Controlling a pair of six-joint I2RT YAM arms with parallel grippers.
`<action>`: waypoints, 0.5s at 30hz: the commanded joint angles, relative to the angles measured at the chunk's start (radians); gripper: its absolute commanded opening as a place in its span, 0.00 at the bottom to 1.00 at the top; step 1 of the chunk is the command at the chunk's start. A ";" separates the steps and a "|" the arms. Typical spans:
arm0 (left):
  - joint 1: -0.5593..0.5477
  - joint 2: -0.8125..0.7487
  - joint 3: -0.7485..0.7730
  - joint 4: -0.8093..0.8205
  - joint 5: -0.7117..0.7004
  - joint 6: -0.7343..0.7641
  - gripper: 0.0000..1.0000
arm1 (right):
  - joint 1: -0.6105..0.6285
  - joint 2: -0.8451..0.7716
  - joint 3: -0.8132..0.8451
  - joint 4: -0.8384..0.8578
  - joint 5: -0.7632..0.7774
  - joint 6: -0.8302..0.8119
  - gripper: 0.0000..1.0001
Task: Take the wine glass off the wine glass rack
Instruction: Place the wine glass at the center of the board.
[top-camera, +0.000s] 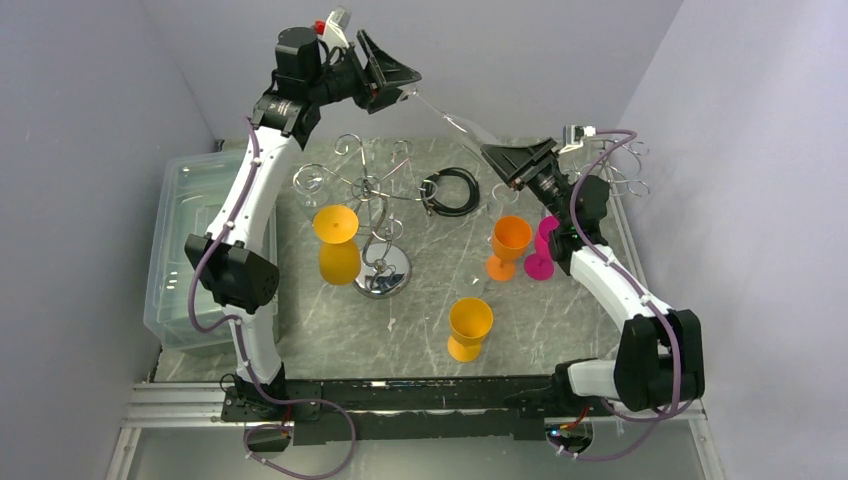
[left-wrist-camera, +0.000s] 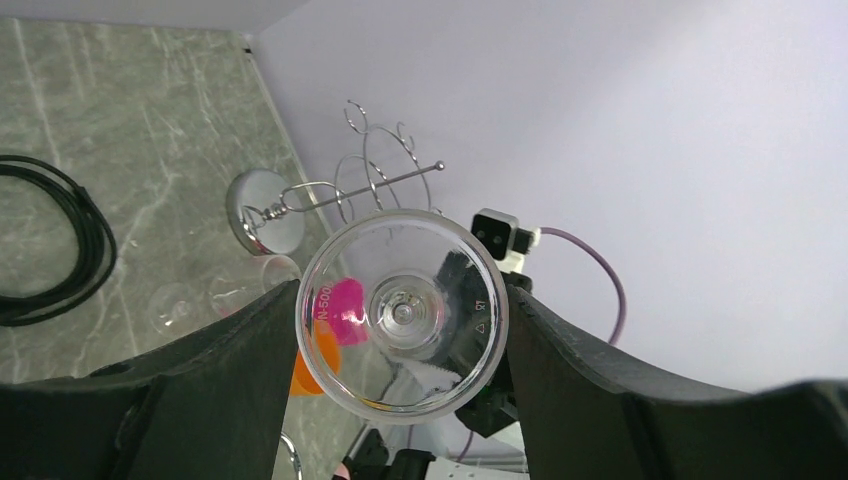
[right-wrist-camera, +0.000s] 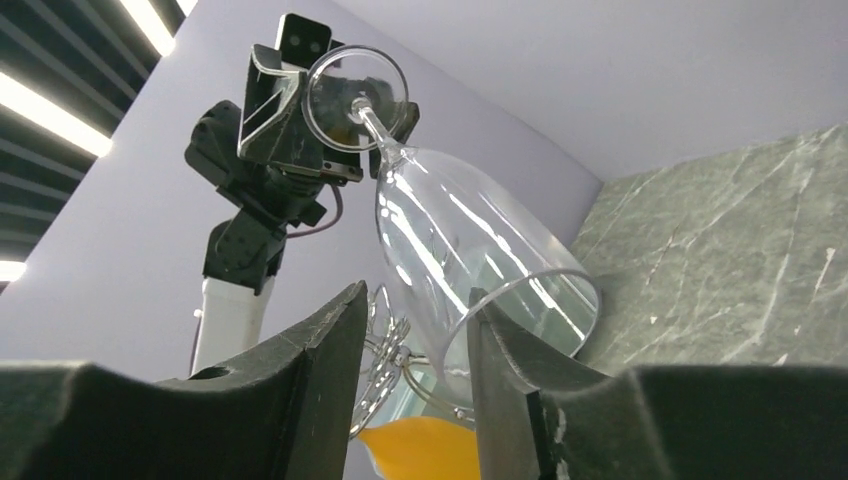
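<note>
The clear wine glass (top-camera: 455, 120) hangs in the air above the back of the table, off the wine glass rack (top-camera: 375, 200). My left gripper (left-wrist-camera: 403, 318) is shut on its round foot (left-wrist-camera: 403, 315), which touches both fingers. In the right wrist view the bowl (right-wrist-camera: 460, 240) slants down from the foot (right-wrist-camera: 355, 95) towards my right gripper (right-wrist-camera: 418, 300). That gripper's jaws straddle the bowl's wall at the rim. The right finger (right-wrist-camera: 500, 360) is at the mouth. The left finger (right-wrist-camera: 330, 360) stands outside with a small gap to the glass.
A yellow goblet (top-camera: 337, 245) hangs upside down at the rack. Orange (top-camera: 510, 245), pink (top-camera: 540, 250) and yellow (top-camera: 470, 325) goblets stand on the marble table (top-camera: 330, 330). A black cable coil (top-camera: 450, 190) lies at the back. A clear bin (top-camera: 195, 240) sits left; a smaller wire stand (top-camera: 620, 170) back right.
</note>
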 joint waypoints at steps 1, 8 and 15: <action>0.001 -0.066 -0.015 0.120 0.062 -0.080 0.36 | -0.002 0.026 0.015 0.145 -0.025 0.052 0.39; 0.006 -0.080 -0.071 0.173 0.080 -0.123 0.39 | -0.002 0.032 0.031 0.172 -0.022 0.068 0.10; 0.009 -0.090 -0.094 0.195 0.078 -0.121 0.64 | -0.002 -0.024 0.031 0.120 0.014 0.032 0.00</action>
